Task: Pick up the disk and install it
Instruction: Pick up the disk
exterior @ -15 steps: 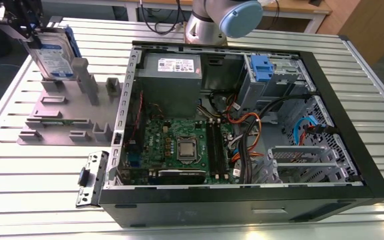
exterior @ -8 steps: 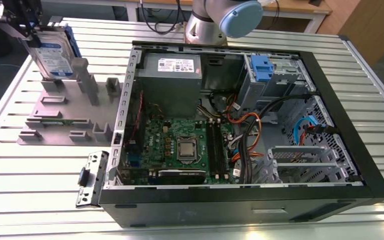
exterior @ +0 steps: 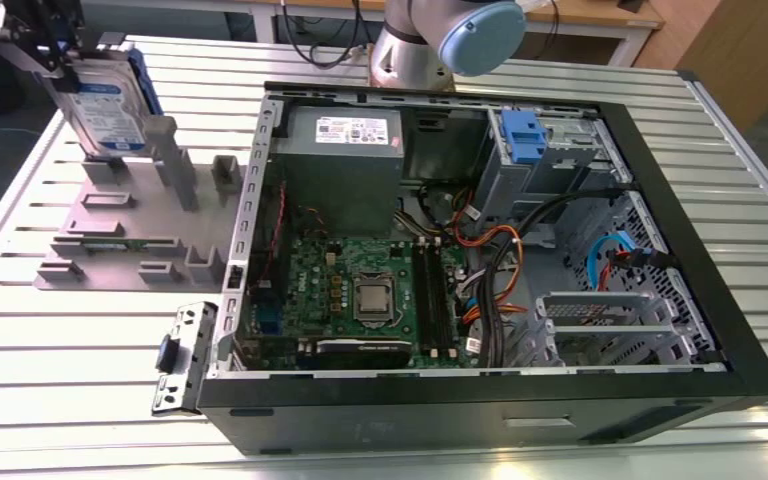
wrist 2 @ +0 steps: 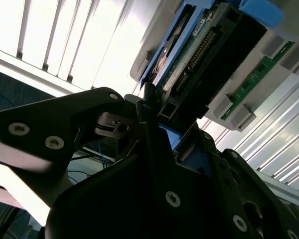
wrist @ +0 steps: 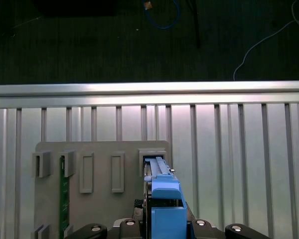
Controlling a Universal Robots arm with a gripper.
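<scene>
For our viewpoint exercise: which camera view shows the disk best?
The exterior view: the disk shows its labelled face whole. The second wrist view shows its connector end close up; the first wrist view, its blue caddy edge-on.

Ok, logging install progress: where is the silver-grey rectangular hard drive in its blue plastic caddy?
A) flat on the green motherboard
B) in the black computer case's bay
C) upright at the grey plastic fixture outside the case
C: the silver-grey hard drive stands upright at the grey plastic fixture, outside the black computer case.

Slatted table (exterior: 64, 400): fixture plate (exterior: 97, 250); open computer case (exterior: 491, 412)
</scene>
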